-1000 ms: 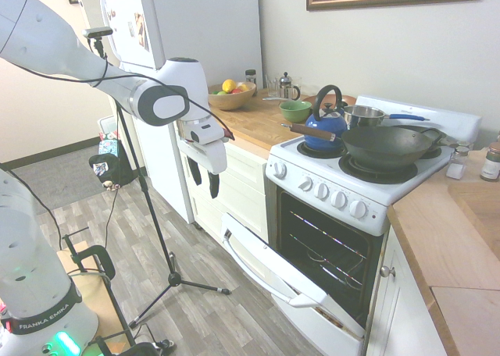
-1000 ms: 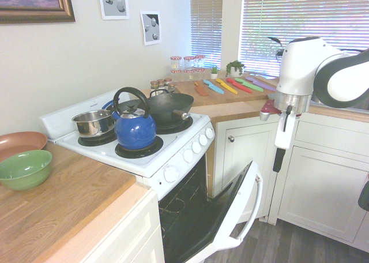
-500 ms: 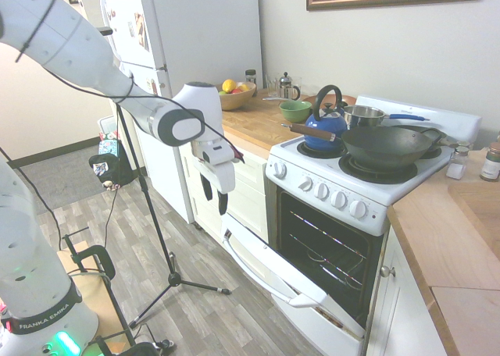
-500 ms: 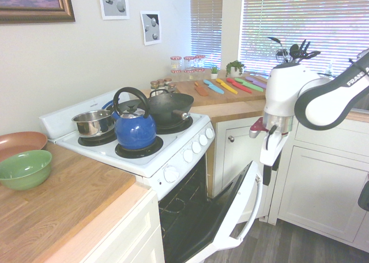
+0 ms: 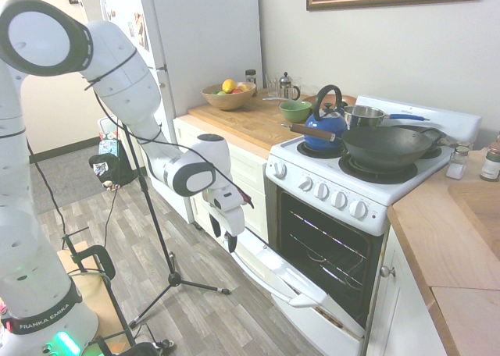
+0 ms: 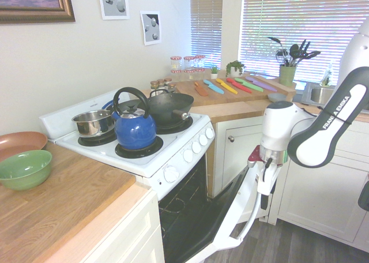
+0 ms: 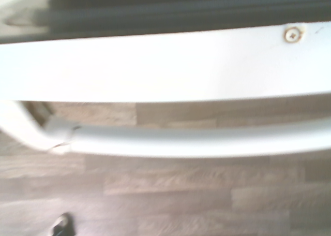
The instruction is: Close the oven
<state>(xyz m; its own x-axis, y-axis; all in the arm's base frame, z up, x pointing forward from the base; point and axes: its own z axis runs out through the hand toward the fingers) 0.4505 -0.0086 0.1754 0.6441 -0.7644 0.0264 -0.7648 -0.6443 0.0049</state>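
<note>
White outside and dark within, stands as the oven (image 5: 334,192) between two stretches of wooden worktop (image 5: 269,120). Has its door (image 5: 291,275) dropped partway, with wire racks (image 5: 324,254) showing inside. Reaches down with the hand (image 5: 224,236) to the door's upper edge, near the end of the bar handle (image 5: 256,279) closer to the refrigerator (image 5: 207,36). Holds the fingers apart; cannot tell whether touching or straddling the handle. Bears a blue kettle (image 5: 326,127), a steel saucepan (image 5: 363,117) and a dark wok (image 5: 387,148) on top.
</note>
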